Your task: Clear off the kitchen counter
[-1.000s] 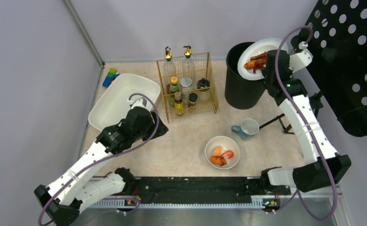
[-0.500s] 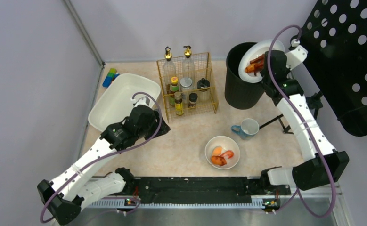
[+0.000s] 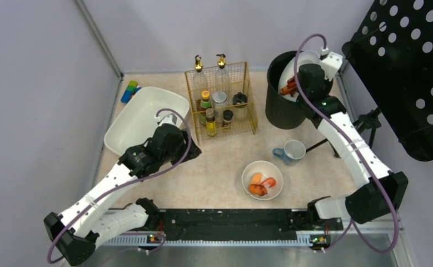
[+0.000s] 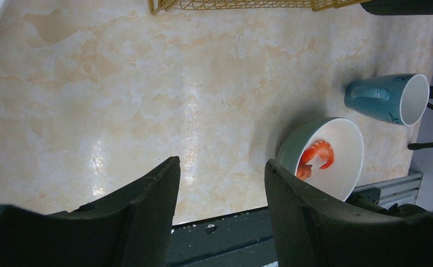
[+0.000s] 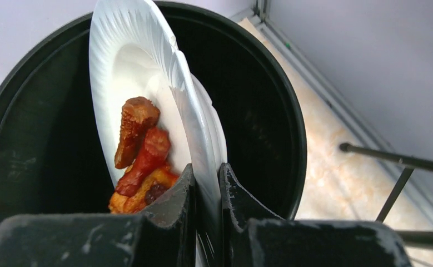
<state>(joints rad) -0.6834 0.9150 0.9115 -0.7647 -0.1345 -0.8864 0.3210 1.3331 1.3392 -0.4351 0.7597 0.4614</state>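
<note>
The worktop (image 3: 219,161), a beige marbled surface, is seen spread between grey walls in front of both arm bases. At its right rear corner a black bin (image 3: 280,111) is stood. Over the bin's mouth a white paper plate (image 5: 130,61) is held steeply on edge, its lower rim pinched between the narrowly closed fingers of the right tool (image 5: 205,178). Reddish-brown food pieces (image 5: 142,144) are seen lying against the plate's face, just above the fingers.

The left tool (image 4: 220,164) is held wide apart with nothing between its fingers, above bare worktop on the left side, just in front of a white oval tub (image 3: 142,119).

Near the front middle a white bowl (image 4: 342,136) is found, with a shrimp (image 4: 317,153) and an orange piece inside it. A teal mug (image 3: 292,151) is placed just beside the bowl, towards the right rear.

At the rear centre a gold wire rack (image 3: 247,94) is set, filled with bottles and jars. Small blue and green blocks (image 3: 129,90) are seen in the left rear corner, behind the tub.
</note>
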